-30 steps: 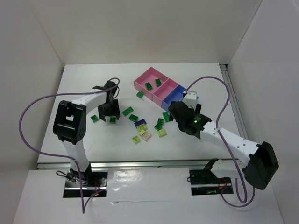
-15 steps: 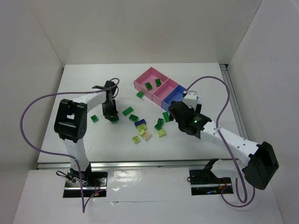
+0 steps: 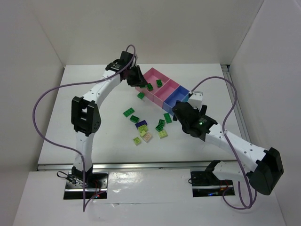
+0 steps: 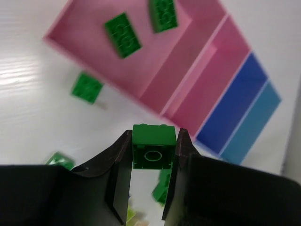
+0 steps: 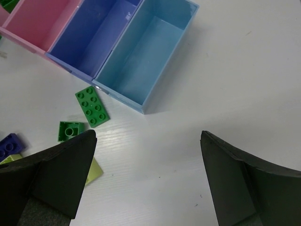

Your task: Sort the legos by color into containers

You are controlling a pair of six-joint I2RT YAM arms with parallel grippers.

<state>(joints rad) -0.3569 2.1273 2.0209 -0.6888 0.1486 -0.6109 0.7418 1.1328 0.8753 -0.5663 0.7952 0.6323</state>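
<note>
The left gripper [image 4: 154,141] pinched a small dark green studded plastic brick [image 4: 154,155] between its two black fingers, one jaw pressed to each side. In the overhead view this gripper [image 3: 136,78] hung at the near-left edge of the larger shallow pink plastic bin [image 3: 153,71]. From the wrist, the brick appeared over white table [image 4: 33,113], just short of that bin's wall. Two dark green bricks [image 4: 122,35] lay inside on the pink floor.

The held brick looked roughly square, with no clear long axis. A round hollow faced the wrist camera, and what seemed to be studs showed at its far edge.

The step appeared to be the drop. It would go best if the arm carried the brick past the rim, over bare pink floor, and released from low down.

The right gripper [image 5: 146,136] had its jaws spread wide and empty, above the table beside the light blue bin [image 5: 186,9]. More small bricks [image 3: 146,127] lay scattered on the table between the arms.
</note>
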